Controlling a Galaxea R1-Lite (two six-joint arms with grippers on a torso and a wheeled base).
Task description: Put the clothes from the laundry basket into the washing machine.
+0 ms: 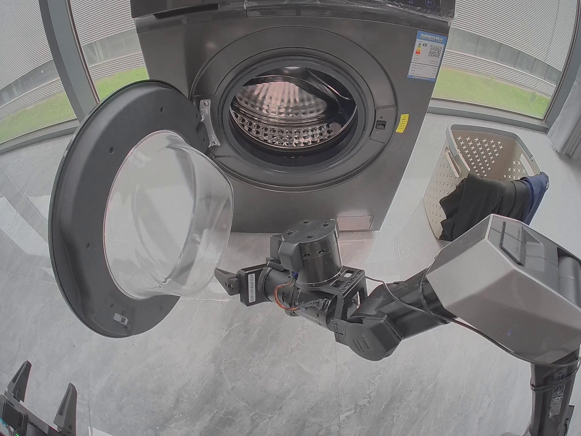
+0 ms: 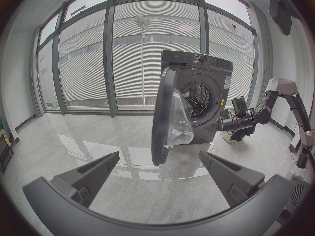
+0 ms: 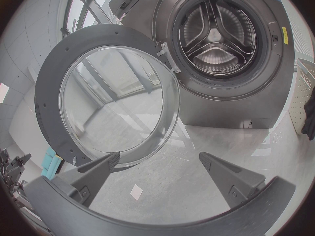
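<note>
The grey washing machine (image 1: pixel 290 92) stands ahead with its round door (image 1: pixel 139 213) swung open to the left and its steel drum (image 1: pixel 293 116) empty. To its right is the white laundry basket (image 1: pixel 484 152), with black clothes (image 1: pixel 484 204) and a blue garment (image 1: pixel 535 192) draped over its rim. My right gripper (image 1: pixel 227 283) hangs low in front of the machine, by the door's lower edge, open and holding nothing (image 3: pixel 159 158). My left gripper (image 1: pixel 42 389) sits far back at the lower left, also open (image 2: pixel 159 158). The basket (image 3: pixel 303 92) and black clothes (image 3: pixel 310 115) lie well off to the side of the right gripper.
Tall windows (image 2: pixel 85 66) run behind the machine. The open door (image 3: pixel 105 95) juts into the space in front of the machine on the left. Glossy grey floor (image 1: pixel 242 370) spreads in front, with a small white square (image 3: pixel 136 191) of ceiling light reflected in it.
</note>
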